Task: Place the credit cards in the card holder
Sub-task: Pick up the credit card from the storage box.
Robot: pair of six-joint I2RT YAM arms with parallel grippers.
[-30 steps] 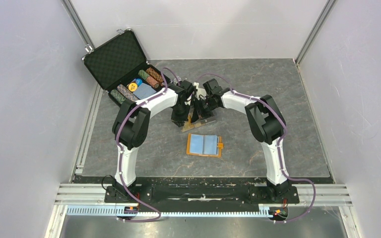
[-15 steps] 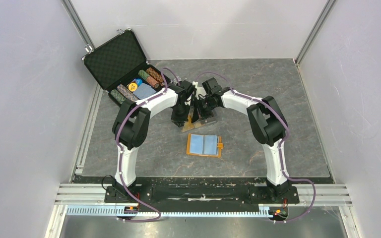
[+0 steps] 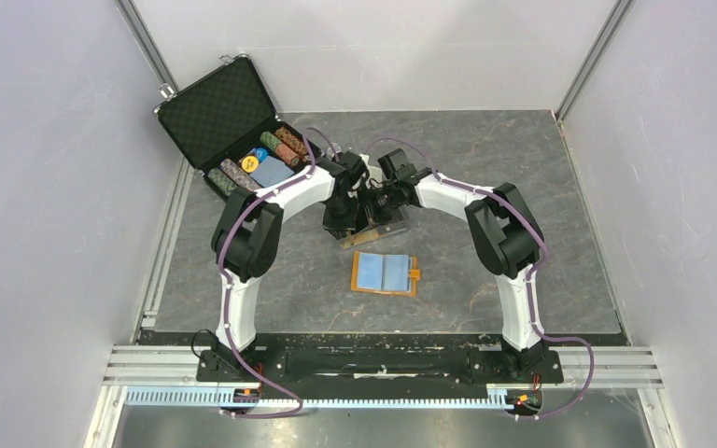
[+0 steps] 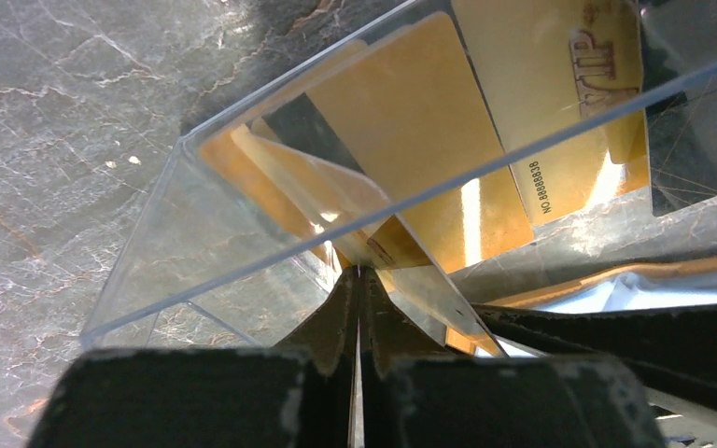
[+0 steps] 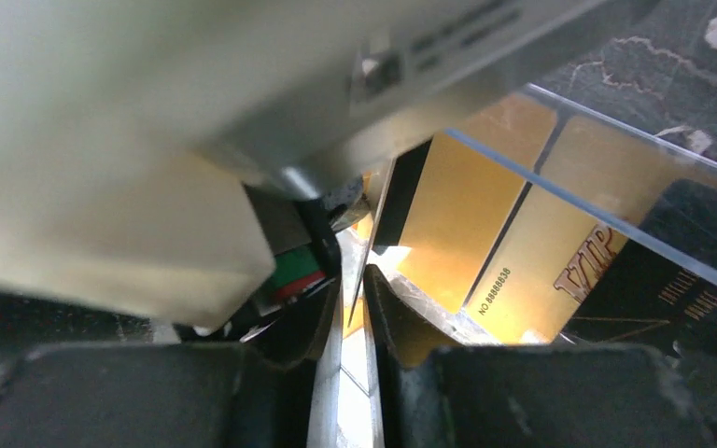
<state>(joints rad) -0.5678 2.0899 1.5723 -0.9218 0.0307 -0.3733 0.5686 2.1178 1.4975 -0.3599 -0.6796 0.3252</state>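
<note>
Card box mostly lost behind wrists and frame edges.
From above, the two arms' wrists (image 3: 344, 182) cover the clear plastic box (image 3: 351, 241), only a near corner showing, and its contents are too small to count there. In the left wrist view the thin gold-tan credit cards (image 4: 411, 112) overlap, so their number cannot be told. The brown "VIP" mark (image 4: 605, 47) is near the top edge, and a thin black card (image 4: 700, 140) is cut by the right edge. In the right wrist view a blurred pale grey shape (image 5: 121, 140) fills the upper left. The black card's print is too dim to read, and whether the right pincer (image 5: 350, 280) grips anything cannot be told.
</note>
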